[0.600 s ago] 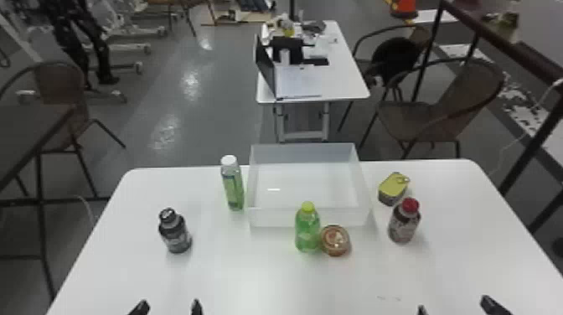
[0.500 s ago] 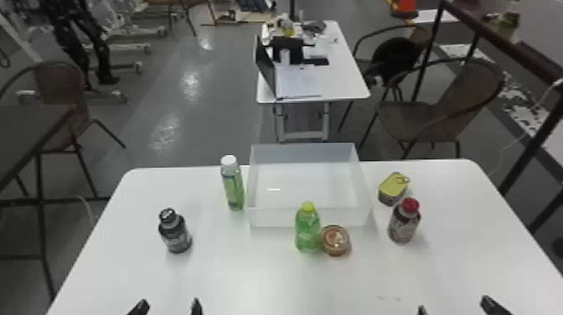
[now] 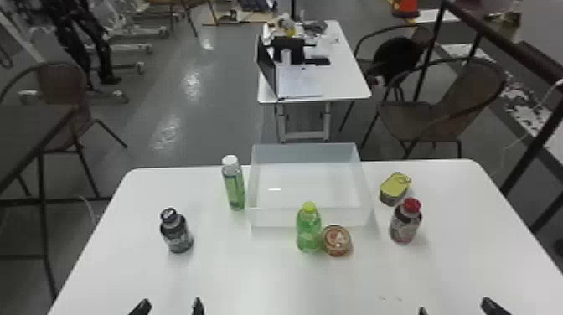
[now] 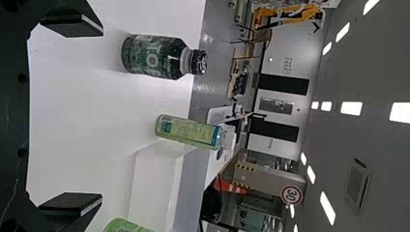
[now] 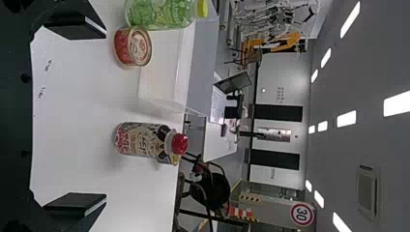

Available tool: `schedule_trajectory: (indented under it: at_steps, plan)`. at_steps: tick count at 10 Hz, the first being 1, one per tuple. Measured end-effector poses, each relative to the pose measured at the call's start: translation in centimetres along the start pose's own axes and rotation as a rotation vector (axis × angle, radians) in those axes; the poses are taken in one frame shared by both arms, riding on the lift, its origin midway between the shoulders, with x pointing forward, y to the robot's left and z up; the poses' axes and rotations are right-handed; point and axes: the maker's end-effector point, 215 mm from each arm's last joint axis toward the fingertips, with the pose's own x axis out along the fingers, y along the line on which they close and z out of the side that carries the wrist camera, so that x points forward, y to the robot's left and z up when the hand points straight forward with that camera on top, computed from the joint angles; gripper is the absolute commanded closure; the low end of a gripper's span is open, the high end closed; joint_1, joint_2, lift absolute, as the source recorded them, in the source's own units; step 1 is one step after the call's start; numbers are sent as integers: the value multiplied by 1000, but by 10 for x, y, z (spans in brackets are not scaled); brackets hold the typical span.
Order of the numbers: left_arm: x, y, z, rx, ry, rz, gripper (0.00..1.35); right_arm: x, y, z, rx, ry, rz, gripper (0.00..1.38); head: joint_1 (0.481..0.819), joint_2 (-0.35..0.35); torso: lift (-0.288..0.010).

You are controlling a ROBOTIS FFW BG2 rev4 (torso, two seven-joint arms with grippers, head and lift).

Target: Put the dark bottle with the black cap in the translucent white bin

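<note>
Here's the white table [image 3: 259, 276], spread wide, and up by its far edge sits the translucent white bin [image 3: 272, 218]. Down at the near edge, the left gripper [image 3: 170, 307] holds nothing, fingers wide apart, and over on the right side the right gripper [image 3: 457, 309] is just as open and empty. On to the bottles: the tall white-capped one [image 3: 234, 186] stands just beside the bin's left wall; the dark bottle [image 3: 176, 234] is upright on the table, out to the left and nearer, apart from the bin. Red-capped bottle [image 3: 405, 224], right of the bin; green bottle [image 3: 308, 232], in front of it. Then the small stuff: yellow-topped tin [image 3: 394, 188] behind the red cap, round can [image 3: 336, 241] right beside the green bottle.
</note>
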Motion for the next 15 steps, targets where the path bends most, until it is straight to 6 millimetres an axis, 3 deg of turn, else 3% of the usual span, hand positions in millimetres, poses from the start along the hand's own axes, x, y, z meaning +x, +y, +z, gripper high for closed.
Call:
schedule_trajectory:
  at_steps: [4, 8, 11, 15]
  plan:
    - [39, 5, -16, 20, 95, -35, 93, 2, 1, -2, 10, 2, 3, 105, 695, 77, 0]
    - [88, 36, -17, 68, 117, -57, 98, 11, 9, -4, 22, 3, 27, 105, 695, 120, 0]
    - [127, 45, -17, 79, 116, -57, 98, 15, 12, -3, 23, 0, 42, 105, 695, 129, 0]
    - [161, 65, -12, 148, 147, -54, 93, 16, 14, -6, 25, 6, 55, 105, 695, 148, 0]
